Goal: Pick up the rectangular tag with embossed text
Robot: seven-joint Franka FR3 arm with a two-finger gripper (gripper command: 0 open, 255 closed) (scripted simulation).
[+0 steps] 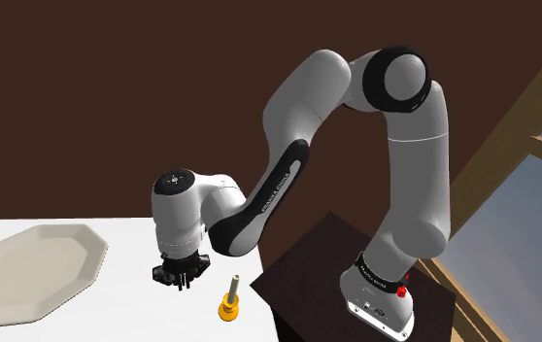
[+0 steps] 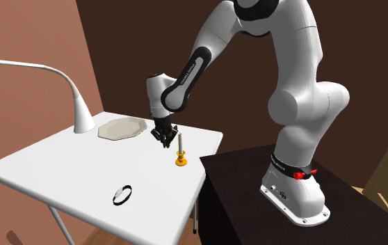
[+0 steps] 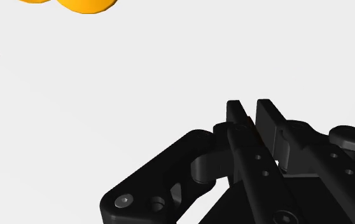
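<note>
Brown walls stand behind a flat white bench (image 2: 60, 174) on thin legs, with a dark wood-grained stand (image 2: 234, 181) just beside it carrying the white arm.

Items on the bench:
- An octagonal plate (image 1: 31, 272), pale and matt with a raised rim, lies toward the far side.
- A white lamp (image 2: 83, 118) with a flared base and a long curved neck stands near the plate.
- An orange candle holder (image 1: 228, 309), with a round glossy base and a short cream stick upright in it, stands near the bench edge next to the stand.
- A small black ring (image 2: 122, 195) with a pale patch lies flat, well apart from the rest, at the near side in the second exterior view.

The gripper (image 3: 249, 105) is matt black and angular. It points down over the bare bench, between the plate and the candle holder in the shoulder view and nearer the holder.

The fingers (image 3: 235, 118) are drawn narrow, leaving only a slim slit. In that slit sits the tag (image 3: 250, 121), seen edge-on as a thin reddish-brown sliver pinched between the pads. Its rectangular face and embossed text cannot be read from this angle.
</note>
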